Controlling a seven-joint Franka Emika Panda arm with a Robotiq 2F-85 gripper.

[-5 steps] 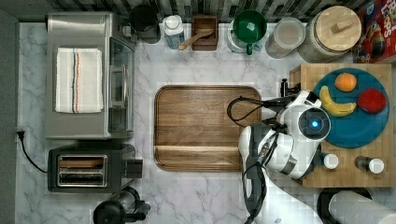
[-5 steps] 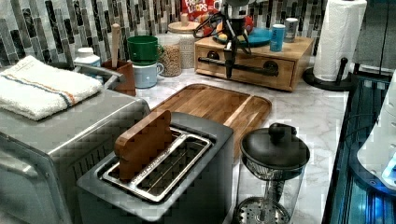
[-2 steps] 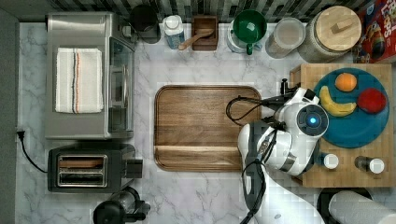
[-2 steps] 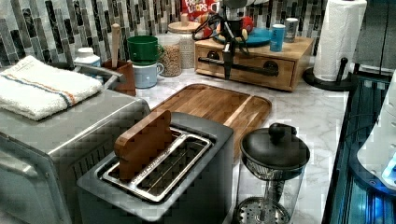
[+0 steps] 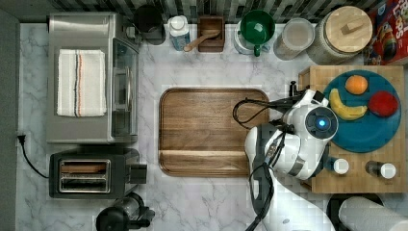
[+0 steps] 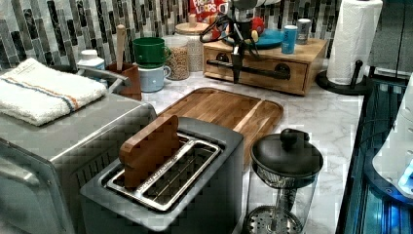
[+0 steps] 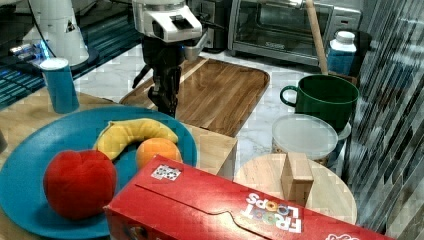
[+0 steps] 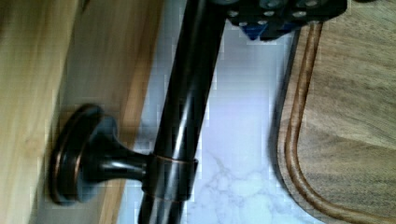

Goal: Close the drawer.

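In the left view, past the dark wooden cutting board [image 6: 225, 113] mid-worktop, the light bamboo drawer [image 6: 258, 68] sits under the blue plate [image 6: 267, 38] at the marble worktop's [image 6: 321, 119] far edge, seemingly nearly shut. The robot's black gripper [image 6: 236, 73] hangs at its dark metal bar handle [image 8: 187, 112]; whether its fingers grip cannot be told. The drawer looks light and rigid, probably sliding easily; pushing the handle or front squarely seems best.
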